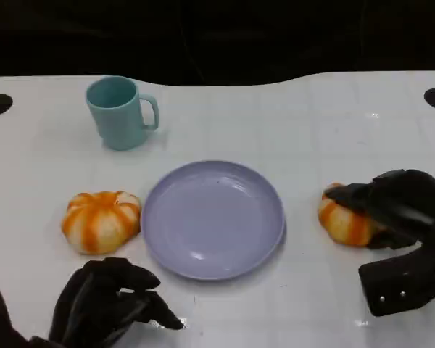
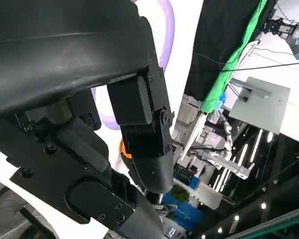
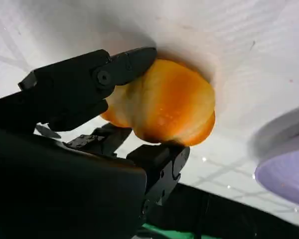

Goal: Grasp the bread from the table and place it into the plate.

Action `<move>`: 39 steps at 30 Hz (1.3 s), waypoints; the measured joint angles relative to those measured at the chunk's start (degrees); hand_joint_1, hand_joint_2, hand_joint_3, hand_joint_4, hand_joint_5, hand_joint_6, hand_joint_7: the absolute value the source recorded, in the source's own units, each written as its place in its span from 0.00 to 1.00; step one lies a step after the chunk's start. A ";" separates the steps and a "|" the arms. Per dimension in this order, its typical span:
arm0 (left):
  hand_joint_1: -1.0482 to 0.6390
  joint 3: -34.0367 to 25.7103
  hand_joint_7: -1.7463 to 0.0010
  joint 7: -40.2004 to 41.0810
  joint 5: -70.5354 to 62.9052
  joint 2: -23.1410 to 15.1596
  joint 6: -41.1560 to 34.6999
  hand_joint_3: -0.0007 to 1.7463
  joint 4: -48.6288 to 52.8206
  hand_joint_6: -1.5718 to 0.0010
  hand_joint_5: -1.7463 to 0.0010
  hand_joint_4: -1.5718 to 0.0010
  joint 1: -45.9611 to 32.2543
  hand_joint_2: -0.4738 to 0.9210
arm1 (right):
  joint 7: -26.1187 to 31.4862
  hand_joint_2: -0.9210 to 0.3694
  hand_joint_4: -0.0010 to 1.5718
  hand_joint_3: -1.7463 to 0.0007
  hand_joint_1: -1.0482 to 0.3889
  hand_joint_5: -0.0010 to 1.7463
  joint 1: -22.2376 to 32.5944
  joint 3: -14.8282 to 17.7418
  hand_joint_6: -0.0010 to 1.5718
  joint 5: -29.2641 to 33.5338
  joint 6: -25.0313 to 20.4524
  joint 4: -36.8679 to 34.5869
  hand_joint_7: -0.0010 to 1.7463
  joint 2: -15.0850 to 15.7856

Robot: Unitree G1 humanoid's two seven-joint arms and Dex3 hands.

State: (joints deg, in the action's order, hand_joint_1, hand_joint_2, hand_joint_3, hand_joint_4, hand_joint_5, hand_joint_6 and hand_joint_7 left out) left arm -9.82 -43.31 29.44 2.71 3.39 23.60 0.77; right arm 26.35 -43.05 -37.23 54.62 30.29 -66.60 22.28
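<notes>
Right hand [image 1: 397, 210] fingers [image 3: 120, 67] are wrapping the bread [image 1: 346, 219], one above and one below it in the right wrist view, so it's holding the bun. The bun is sitting on the surface [image 1: 290, 123] just right of the plate [image 1: 213, 219] (contact with the surface: can't tell). Left hand [image 1: 105, 303] is idling at the near edge, fingers curled in on nothing.

Step in hand, as I read it: securing the grasp before the lift. To do it well: be squeezing gently (soft bun, probably dents), lifting straight up enough to clear the rim, then carrying left and releasing over the plate's centre.

A second bun [image 1: 101, 220] is lying just left of the plate, a teal mug [image 1: 121, 113] standing behind. The surface is white; the room behind is showing black and green cloth [image 2: 229, 64] and equipment racks in the left wrist view.
</notes>
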 measured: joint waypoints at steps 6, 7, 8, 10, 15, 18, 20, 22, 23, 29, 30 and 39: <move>0.04 0.00 0.90 0.00 -0.04 0.00 0.02 0.00 -0.04 0.00 0.75 0.00 -0.09 0.80 | 10.92 0.02 0.53 0.99 0.59 0.90 -0.02 -0.48 0.78 0.25 1.06 -0.89 0.08 -0.34; 0.04 0.00 0.90 0.01 -0.04 0.00 0.02 0.00 -0.05 0.00 0.75 0.00 -0.09 0.80 | 12.29 0.02 0.53 0.99 0.61 0.95 -0.02 -0.49 0.78 0.19 1.64 -1.10 0.15 -0.37; 0.04 0.00 0.90 0.01 -0.04 0.00 0.02 0.00 -0.05 0.00 0.75 0.00 -0.10 0.80 | 13.57 0.01 0.55 0.99 0.63 0.98 -0.02 -0.49 0.65 0.18 2.21 -1.21 0.48 -0.39; 0.04 0.01 0.90 0.02 -0.06 0.00 0.02 0.00 -0.10 0.00 0.75 0.00 -0.11 0.80 | 15.77 0.01 0.56 0.99 0.64 0.99 -0.02 -0.49 0.52 0.16 2.76 -1.37 0.77 -0.52; 0.04 0.01 0.90 0.02 -0.07 0.00 0.01 0.00 -0.39 0.00 0.75 0.00 -0.19 0.80 | 17.51 0.02 0.57 0.99 0.68 1.00 -0.07 -0.53 0.45 0.16 2.76 -1.84 0.98 -0.91; 0.04 0.01 0.90 0.02 -0.08 0.00 0.01 0.00 -0.47 0.00 0.75 0.00 -0.19 0.80 | 17.56 0.03 0.58 0.99 0.69 1.00 -0.25 -0.40 0.46 -0.32 2.54 -1.85 1.00 -1.22; 0.04 0.01 0.90 0.02 -0.09 0.00 0.02 0.00 -0.48 0.00 0.75 0.00 -0.21 0.80 | 18.08 0.04 0.59 0.99 0.71 1.00 -0.35 -0.05 0.47 -0.68 2.74 -1.82 1.00 -1.31; 0.05 0.00 0.90 0.02 -0.11 0.00 0.02 0.00 -0.48 0.00 0.75 0.00 -0.24 0.81 | 19.43 0.05 0.60 0.99 0.70 1.00 -0.37 0.53 0.48 -1.44 3.57 -1.65 0.99 -1.34; 0.05 0.01 0.90 0.02 -0.11 0.00 0.04 0.00 -0.48 0.00 0.75 0.00 -0.25 0.81 | 19.93 0.06 0.61 0.99 0.71 1.00 -0.37 0.70 0.49 -1.73 3.82 -1.45 0.98 -1.34; 0.04 0.02 0.90 0.02 -0.13 0.00 0.18 0.00 -0.47 0.00 0.75 0.00 -0.24 0.80 | 21.69 0.52 0.64 0.32 0.76 1.00 -0.45 1.65 0.60 -3.16 6.66 0.47 0.86 -1.40; 0.04 0.04 0.90 0.02 -0.14 0.00 0.18 0.00 -0.47 0.00 0.75 0.00 -0.24 0.80 | 21.64 0.56 0.65 0.26 0.76 1.00 -0.47 2.11 0.60 -3.66 7.11 1.07 0.86 -1.50; 0.03 0.05 0.90 0.03 -0.28 0.00 0.26 0.00 -0.46 0.00 0.75 0.00 -0.24 0.80 | 16.60 0.61 0.66 0.14 0.74 1.00 -0.59 5.43 0.58 -8.69 11.64 7.83 0.89 -3.75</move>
State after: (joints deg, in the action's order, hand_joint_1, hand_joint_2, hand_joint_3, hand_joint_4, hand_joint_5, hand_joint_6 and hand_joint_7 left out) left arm -9.77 -43.28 29.16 2.71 3.65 23.14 0.53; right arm 42.95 -43.64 -31.80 45.93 41.93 -58.76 18.53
